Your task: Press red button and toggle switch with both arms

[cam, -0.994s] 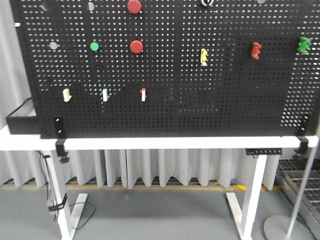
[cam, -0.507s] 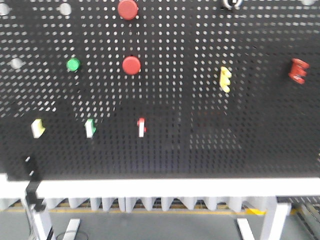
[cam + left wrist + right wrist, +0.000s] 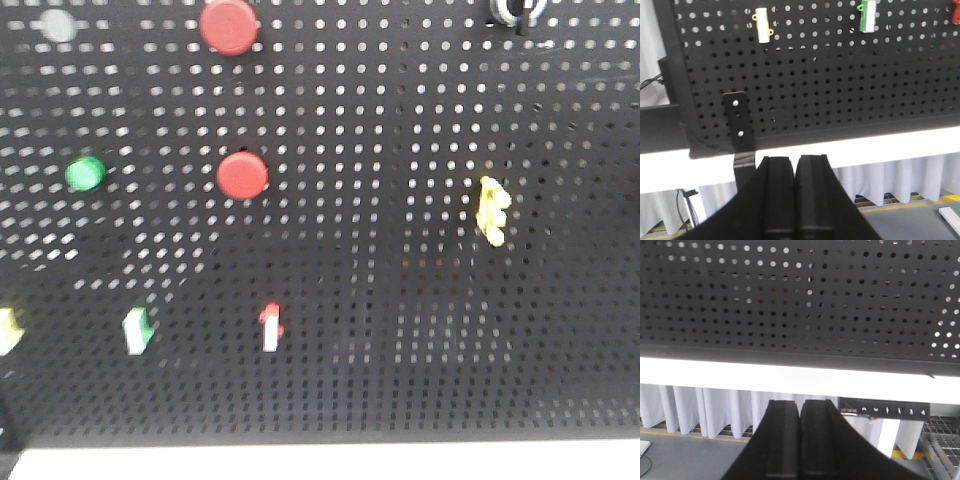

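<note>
red button (image 3: 242,175) sits mid-left on the pegboard (image 3: 400,380), second red button (image 3: 229,25) above it, green button (image 3: 86,173) off to its left. red-tipped toggle switch (image 3: 271,327) is below it, slightly right; green toggle switch (image 3: 137,330) further left, yellow clip (image 3: 492,210) well right. left gripper (image 3: 796,161) and right gripper (image 3: 800,404) are both pinched closed, empty, low under the white table edge (image 3: 880,145), touching nothing.
</note>
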You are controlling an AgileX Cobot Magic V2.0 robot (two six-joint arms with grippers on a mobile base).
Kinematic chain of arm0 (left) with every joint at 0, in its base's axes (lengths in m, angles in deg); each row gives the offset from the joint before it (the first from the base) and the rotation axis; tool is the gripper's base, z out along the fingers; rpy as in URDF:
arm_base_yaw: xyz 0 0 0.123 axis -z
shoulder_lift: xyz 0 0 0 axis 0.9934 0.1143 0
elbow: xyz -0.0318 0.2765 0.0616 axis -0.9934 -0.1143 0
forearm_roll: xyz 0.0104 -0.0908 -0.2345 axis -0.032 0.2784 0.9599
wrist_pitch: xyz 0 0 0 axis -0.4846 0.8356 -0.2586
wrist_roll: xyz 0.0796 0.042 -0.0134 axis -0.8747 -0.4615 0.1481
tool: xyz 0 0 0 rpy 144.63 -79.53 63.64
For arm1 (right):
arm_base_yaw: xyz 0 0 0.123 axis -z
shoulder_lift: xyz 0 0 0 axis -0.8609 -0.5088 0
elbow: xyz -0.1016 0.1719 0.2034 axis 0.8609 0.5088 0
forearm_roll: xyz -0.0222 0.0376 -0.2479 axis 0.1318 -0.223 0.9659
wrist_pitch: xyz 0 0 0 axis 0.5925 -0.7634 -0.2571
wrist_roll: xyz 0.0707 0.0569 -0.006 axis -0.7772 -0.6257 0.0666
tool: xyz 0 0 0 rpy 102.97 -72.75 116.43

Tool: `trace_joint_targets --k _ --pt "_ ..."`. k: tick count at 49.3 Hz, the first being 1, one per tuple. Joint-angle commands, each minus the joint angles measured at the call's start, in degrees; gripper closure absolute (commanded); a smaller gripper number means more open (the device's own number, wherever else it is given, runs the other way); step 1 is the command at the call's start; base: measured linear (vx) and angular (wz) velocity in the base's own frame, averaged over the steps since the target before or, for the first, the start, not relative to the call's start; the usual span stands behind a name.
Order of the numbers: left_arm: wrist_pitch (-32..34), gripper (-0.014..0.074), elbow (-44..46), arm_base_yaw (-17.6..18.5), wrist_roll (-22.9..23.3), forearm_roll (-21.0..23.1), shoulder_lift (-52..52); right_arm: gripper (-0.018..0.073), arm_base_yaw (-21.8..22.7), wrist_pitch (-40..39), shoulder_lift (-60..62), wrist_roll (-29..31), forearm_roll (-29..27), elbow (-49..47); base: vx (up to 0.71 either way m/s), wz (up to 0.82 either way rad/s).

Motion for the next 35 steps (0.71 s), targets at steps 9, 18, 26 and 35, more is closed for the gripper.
trace_joint_targets --k 9,18,26,35 --pt "4.54 0.0595 -1.9 0.35 0.33 0.18 -0.9 0.0562 0.27 -4.88 0.87 0.49 0.61 0.66 0.1 -0.03" --pt "4.54 0.0595 -1.9 0.35 0.33 0.18 -0.9 0.0562 0.27 -4.78 0.87 0.49 0.61 0.66 0.05 -0.02" --pt "4.54 0.0595 -1.9 0.35 0.33 0.18 -0.9 0.0562 0.27 -4.78 0.87 0.49 0.61 0.66 0.01 -0.01" --pt "7.4 0.0595 -1.9 0.35 0.15 0.18 -0.9 0.0562 0.27 -6.86 0.87 0.56 0.87 0.66 0.0 0.0"
